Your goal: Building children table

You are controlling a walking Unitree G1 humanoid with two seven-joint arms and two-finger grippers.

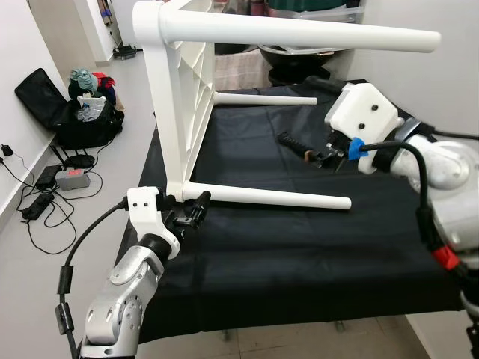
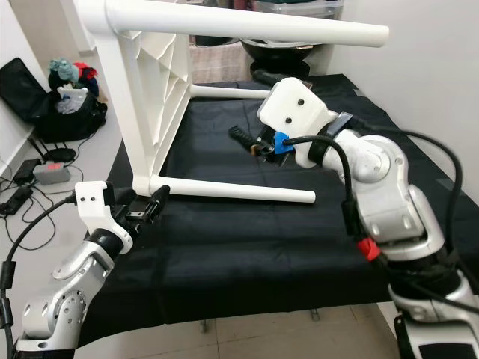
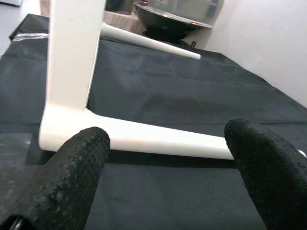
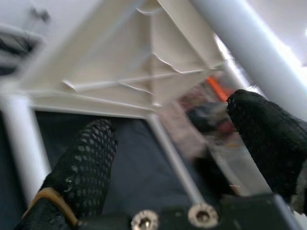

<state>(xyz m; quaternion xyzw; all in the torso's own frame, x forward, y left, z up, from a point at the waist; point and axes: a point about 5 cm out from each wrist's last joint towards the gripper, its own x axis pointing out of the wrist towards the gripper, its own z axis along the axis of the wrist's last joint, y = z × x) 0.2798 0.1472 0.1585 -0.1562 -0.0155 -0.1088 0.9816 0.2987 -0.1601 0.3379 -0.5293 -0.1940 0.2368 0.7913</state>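
White children's table (image 1: 179, 90) lies tipped on its side — four round legs out — ahead of both grippers' wide-spread fingers: left gripper (image 1: 196, 207), right gripper (image 1: 327, 155).

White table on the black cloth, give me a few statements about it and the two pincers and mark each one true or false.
1. The white table lies on its side on the black cloth. True.
2. The left pincer grips a table leg. False: it is open, near the lower leg's base.
3. The right pincer is open, holding nothing. True.
4. All four legs touch the cloth. False: one leg juts out high above it.
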